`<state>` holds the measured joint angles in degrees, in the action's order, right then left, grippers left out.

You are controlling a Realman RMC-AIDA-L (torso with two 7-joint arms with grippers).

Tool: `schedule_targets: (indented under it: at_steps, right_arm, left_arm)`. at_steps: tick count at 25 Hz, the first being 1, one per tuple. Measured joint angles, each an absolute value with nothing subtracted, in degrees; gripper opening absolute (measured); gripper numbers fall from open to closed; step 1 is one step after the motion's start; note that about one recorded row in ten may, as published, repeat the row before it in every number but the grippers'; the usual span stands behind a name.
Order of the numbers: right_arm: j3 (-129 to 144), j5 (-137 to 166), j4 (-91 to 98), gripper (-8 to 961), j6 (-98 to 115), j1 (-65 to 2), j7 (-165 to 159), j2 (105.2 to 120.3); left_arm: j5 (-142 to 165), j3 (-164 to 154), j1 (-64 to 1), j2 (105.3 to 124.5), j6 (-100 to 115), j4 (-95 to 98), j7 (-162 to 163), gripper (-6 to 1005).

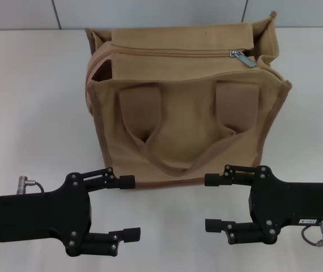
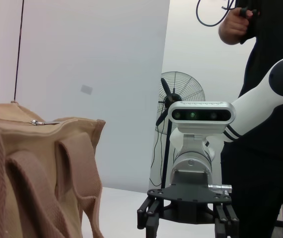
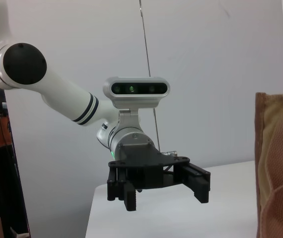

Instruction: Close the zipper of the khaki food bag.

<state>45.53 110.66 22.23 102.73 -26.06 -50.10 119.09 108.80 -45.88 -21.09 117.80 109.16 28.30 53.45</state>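
Observation:
The khaki food bag (image 1: 184, 119) stands upright on the white table, front panel and one looped strap handle facing me. The zipper (image 1: 173, 54) runs along its top, with the silver pull tab (image 1: 243, 58) near the right end and a dark gap at the left end. My left gripper (image 1: 130, 207) is open, low in front of the bag's left corner, not touching it. My right gripper (image 1: 211, 203) is open in front of the right corner. The left wrist view shows the bag (image 2: 32, 163), pull tab (image 2: 39, 122) and right gripper (image 2: 187, 220). The right wrist view shows the left gripper (image 3: 161, 188) and the bag's edge (image 3: 278, 168).
The white table (image 1: 31, 113) extends on both sides of the bag, with a grey wall behind. In the left wrist view a standing fan (image 2: 181, 94) and a person in black (image 2: 265, 74) are beyond the table's right side.

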Motion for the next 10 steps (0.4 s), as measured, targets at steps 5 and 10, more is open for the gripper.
schedule_targets:
  at_steps: [5,10]
  right_arm:
    - [45.53,110.67,22.24,744,102.73,-26.06,-50.09,119.09]
    - [45.53,110.60,22.24,744,102.73,-26.03,-50.10,119.09]
  left_arm:
    - [108.80,-45.88,-21.14,117.86,109.15,28.30,53.52,833]
    - [108.80,-45.88,-21.18,117.86,109.16,28.30,53.67,833]
